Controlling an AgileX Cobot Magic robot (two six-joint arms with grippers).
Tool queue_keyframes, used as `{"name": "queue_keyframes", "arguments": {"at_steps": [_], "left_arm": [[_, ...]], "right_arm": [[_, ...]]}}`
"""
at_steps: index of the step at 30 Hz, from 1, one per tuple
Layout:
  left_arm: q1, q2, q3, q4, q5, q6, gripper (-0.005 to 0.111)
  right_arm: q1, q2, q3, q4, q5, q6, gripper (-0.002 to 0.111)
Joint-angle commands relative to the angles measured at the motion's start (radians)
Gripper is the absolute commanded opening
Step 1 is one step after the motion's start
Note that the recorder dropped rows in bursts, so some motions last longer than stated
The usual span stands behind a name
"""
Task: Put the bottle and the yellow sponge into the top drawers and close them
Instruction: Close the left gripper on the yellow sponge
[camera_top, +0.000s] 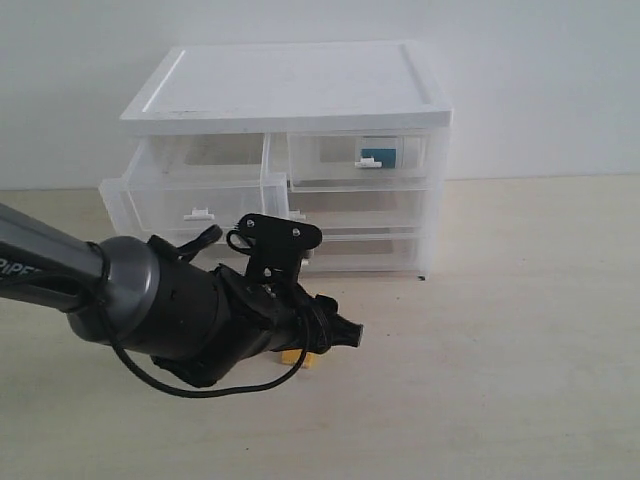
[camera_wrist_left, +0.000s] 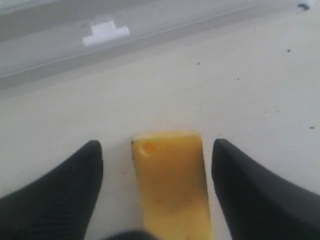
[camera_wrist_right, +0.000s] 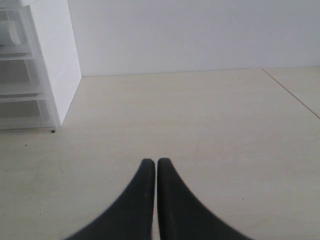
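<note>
The yellow sponge (camera_wrist_left: 172, 185) lies on the table between the fingers of my left gripper (camera_wrist_left: 156, 142). The jaws are open, with a gap on each side of the sponge. In the exterior view only a corner of the sponge (camera_top: 301, 357) shows under the left arm (camera_top: 190, 310). The left top drawer (camera_top: 185, 195) is pulled out. The right top drawer (camera_top: 360, 155) is pushed in, and the bottle (camera_top: 375, 156) shows through its front. My right gripper (camera_wrist_right: 157, 161) is shut on nothing, high over bare table beside the cabinet (camera_wrist_right: 55, 60).
The white-topped cabinet (camera_top: 290, 85) stands at the back against the wall, with two full-width drawers (camera_top: 365, 205) under the top ones. A translucent drawer front with a white tab handle (camera_wrist_left: 105, 34) lies just beyond the sponge. Bare table (camera_top: 520, 330) stretches to the right.
</note>
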Motion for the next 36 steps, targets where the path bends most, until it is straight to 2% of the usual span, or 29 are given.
{"name": "queue_keyframes", "arguments": {"at_steps": [1,16,20,26,31,36], "left_arm": [[0.005,0.022,-0.019,-0.035,-0.013,0.023,0.058],[0.005,0.046,-0.047,-0.034,-0.025,0.03,0.058],[0.005,0.046,-0.047,-0.038,-0.025,0.03,0.045],[0.005,0.046,-0.047,-0.038,-0.023,0.032,0.005],[0.005,0.046,-0.047,-0.043,-0.021,0.035,0.004],[0.003,0.011,-0.047,-0.072,0.077,0.035,0.004]], "right_arm": [[0.003,-0.005,0.005,0.0,-0.009,0.0,0.0],[0.003,-0.005,0.005,0.0,-0.009,0.0,0.0],[0.003,-0.005,0.005,0.0,-0.009,0.0,0.0],[0.003,-0.005,0.005,0.0,-0.009,0.0,0.0],[0.003,-0.005,0.005,0.0,-0.009,0.0,0.0],[0.003,-0.005,0.005,0.0,-0.009,0.0,0.0]]}}
